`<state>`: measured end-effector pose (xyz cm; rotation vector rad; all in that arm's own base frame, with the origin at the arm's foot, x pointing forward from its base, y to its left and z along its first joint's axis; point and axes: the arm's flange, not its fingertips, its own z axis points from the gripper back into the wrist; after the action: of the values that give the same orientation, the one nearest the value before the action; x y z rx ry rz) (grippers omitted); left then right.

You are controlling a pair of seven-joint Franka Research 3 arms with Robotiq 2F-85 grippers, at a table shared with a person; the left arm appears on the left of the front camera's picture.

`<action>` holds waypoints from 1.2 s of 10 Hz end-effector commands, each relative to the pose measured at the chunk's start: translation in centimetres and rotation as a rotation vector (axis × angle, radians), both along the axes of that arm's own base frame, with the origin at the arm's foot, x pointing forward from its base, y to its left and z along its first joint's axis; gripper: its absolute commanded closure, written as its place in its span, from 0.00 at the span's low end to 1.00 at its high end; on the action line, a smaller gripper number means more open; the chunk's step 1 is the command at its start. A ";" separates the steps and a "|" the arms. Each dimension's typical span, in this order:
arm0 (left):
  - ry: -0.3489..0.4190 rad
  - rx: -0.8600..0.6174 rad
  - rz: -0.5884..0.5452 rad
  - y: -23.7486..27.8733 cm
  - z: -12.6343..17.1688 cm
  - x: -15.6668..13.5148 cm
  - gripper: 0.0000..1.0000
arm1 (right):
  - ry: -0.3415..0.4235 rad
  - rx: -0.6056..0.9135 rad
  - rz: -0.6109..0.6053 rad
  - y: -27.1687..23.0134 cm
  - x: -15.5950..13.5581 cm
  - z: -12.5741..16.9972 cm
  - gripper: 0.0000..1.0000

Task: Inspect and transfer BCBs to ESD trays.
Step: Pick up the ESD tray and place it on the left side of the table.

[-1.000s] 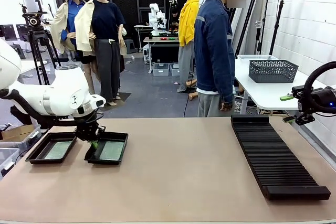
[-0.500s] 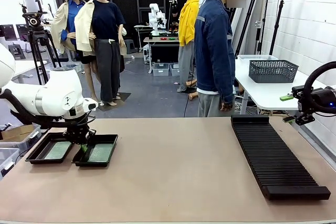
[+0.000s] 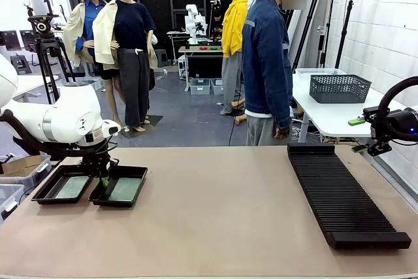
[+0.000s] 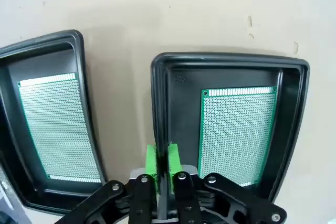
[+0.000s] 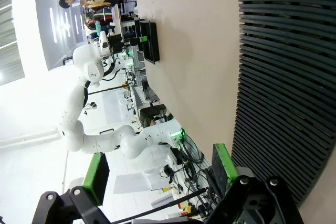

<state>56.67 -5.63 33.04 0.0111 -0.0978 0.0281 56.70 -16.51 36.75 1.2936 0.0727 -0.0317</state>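
Right-hand tray [image 3: 121,188] slid left since a second ago, from clear of the left-hand tray [image 3: 62,185] to nearly touching it; left arm shifted left with it. Each ESD tray holds one green BCB flat on its floor: one board [image 4: 239,129] in the right-hand tray, another board [image 4: 56,124] in the left-hand tray. In the wrist view a narrow strip of bare counter [image 3: 215,227] separates the two trays. Left claw [image 4: 161,160] sits on the right-hand tray's left rim, green pads [image 4: 151,160] close together with the rim wall between them, so narrow and pinching the tray edge; whether the grip is firm or easing, cannot tell. Long black slotted rack [image 3: 343,194] lies well right of the trays, on the counter's far right side. Right claw [image 5: 160,174] hangs beyond the rack at the counter's right edge, pads wide apart, holding nothing. Person in blue denim jacket [image 3: 266,63] stands behind the counter, near the rack's far end.
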 end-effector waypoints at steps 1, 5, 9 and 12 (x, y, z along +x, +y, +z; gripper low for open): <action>-0.018 -0.017 0.044 0.7 1.5 -0.3 0.32 | 0.000 -0.004 -0.003 0.3 -0.2 0.1 0.00; -0.043 -0.034 0.062 0.7 4.0 -1.1 0.00 | 0.000 -0.004 -0.003 0.3 -0.2 0.1 0.00; -0.029 -0.055 0.087 0.2 3.8 0.0 0.00 | 0.000 -0.004 -0.003 0.3 -0.2 0.1 0.00; -0.053 -0.025 0.053 0.6 4.5 -0.6 0.00 | 0.000 -0.004 -0.003 0.3 -0.2 0.1 0.00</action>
<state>56.16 -5.17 37.25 -0.0196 -0.1437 0.0887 56.70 -16.51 36.75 1.2936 0.0727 -0.0317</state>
